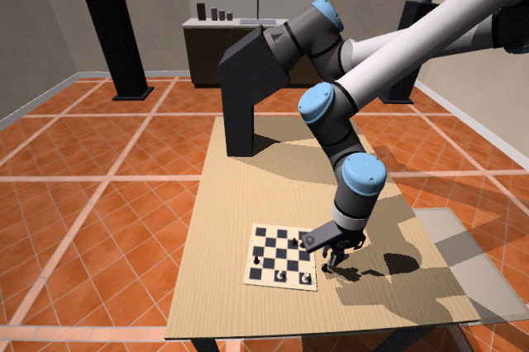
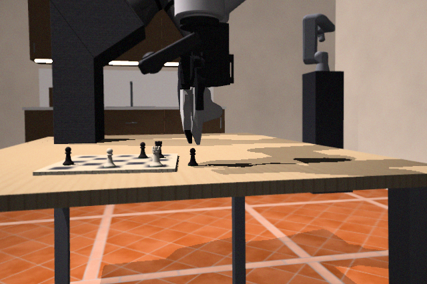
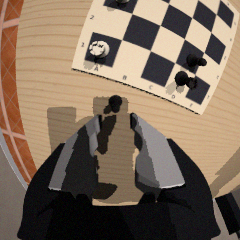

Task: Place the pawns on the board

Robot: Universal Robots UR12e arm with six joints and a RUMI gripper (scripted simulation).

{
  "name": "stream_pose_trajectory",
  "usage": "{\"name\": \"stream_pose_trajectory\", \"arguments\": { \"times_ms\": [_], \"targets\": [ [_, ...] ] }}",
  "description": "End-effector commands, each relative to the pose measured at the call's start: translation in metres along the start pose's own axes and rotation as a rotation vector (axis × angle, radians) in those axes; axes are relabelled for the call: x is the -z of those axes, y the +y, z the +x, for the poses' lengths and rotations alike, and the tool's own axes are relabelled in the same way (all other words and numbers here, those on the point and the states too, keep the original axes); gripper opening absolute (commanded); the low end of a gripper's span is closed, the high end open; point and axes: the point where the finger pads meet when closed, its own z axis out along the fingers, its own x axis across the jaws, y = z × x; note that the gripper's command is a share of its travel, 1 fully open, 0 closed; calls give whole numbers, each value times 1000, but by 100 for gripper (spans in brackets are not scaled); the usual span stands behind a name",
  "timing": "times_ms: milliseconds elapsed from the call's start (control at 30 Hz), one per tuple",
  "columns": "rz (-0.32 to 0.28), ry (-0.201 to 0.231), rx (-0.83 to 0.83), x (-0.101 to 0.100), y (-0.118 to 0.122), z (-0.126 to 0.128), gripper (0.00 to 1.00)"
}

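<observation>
The black pawn (image 1: 323, 268) stands upright on the table just off the board's right edge; it also shows in the exterior view (image 2: 192, 157) and the wrist view (image 3: 115, 103). My gripper (image 1: 332, 260) (image 2: 192, 140) (image 3: 115, 115) hangs just above it, fingers narrowly apart with nothing between them. The chessboard (image 1: 282, 257) lies to the left. The white pawn (image 1: 279, 273) (image 2: 109, 157) stands upright on the board's near row, two squares from the white rook (image 1: 305, 278) (image 3: 98, 48) at A1.
A lone black pawn (image 1: 256, 259) stands on the board's left side. Two black pieces (image 3: 192, 60) (image 3: 182, 79) stand close together near the board's far right corner. The arm's dark base (image 1: 245, 96) stands at the table's far end.
</observation>
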Motion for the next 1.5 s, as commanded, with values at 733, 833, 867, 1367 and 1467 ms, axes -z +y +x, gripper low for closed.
{"name": "stream_pose_trajectory", "arguments": {
  "times_ms": [733,833,867,1367,1467],
  "targets": [
    [0,-1,0,1,0,-1,20],
    [0,-1,0,1,0,-1,20],
    [0,-1,0,1,0,-1,20],
    [0,-1,0,-5,0,-1,20],
    [0,-1,0,-10,0,-1,20]
  ]
}}
